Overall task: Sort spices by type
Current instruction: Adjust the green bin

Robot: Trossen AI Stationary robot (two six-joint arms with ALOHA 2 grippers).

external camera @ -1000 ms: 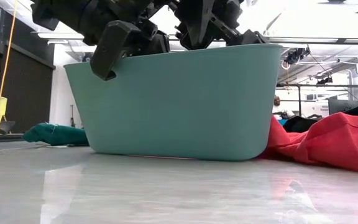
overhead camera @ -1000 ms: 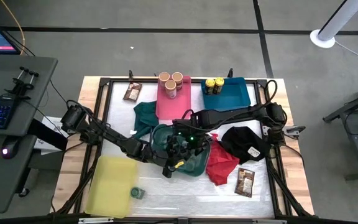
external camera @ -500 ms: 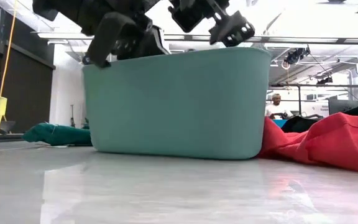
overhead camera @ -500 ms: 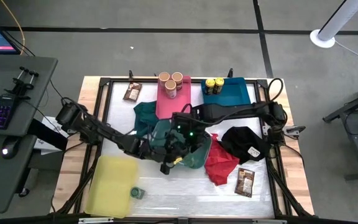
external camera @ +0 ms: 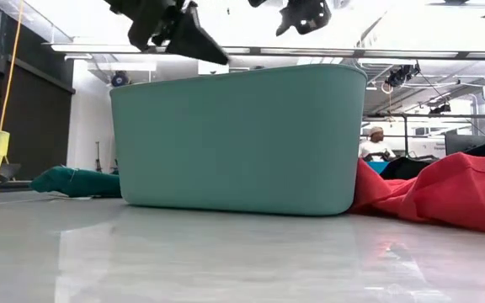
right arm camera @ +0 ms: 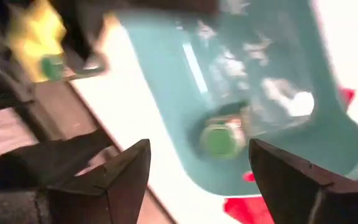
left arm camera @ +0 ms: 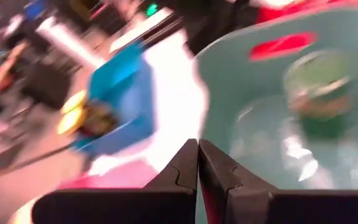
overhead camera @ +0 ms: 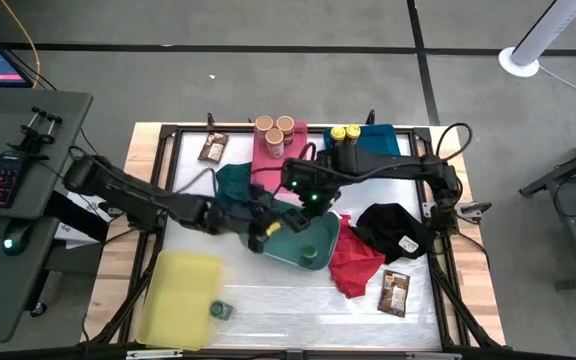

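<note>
the teal bin [overhead camera: 303, 240] sits mid-bench with one green-lid jar [overhead camera: 308, 252] inside it, clear in the right wrist view [right arm camera: 219, 138]. the left hand [overhead camera: 260, 228] hangs above the bin's left rim, fingers pressed together on nothing. the right hand [overhead camera: 303, 195] hangs over the bin's far edge, fingers spread wide and empty.

a second green-lid jar [overhead camera: 217, 311] lies apart, just beside the yellow bin [overhead camera: 173, 300]. tan-lid jars [overhead camera: 274, 132] stand on the pink bin [overhead camera: 280, 165], yellow-lid jars [overhead camera: 344, 135] in the blue bin [overhead camera: 373, 148]. brown packets lie loose: one [overhead camera: 211, 148] at the far left, one [overhead camera: 395, 292] at the near right.

the main risk, as i judge it, is that both arms crowd one small area over the teal bin; either swinging out could clip the other or knock the rim and slide the bin into the red cloth [overhead camera: 353, 265]. the green cloth [overhead camera: 233, 185] lies right under the left arm and could snag and drag. the black cloth [overhead camera: 398, 230] may hide more spices, so a sort could end short.
</note>
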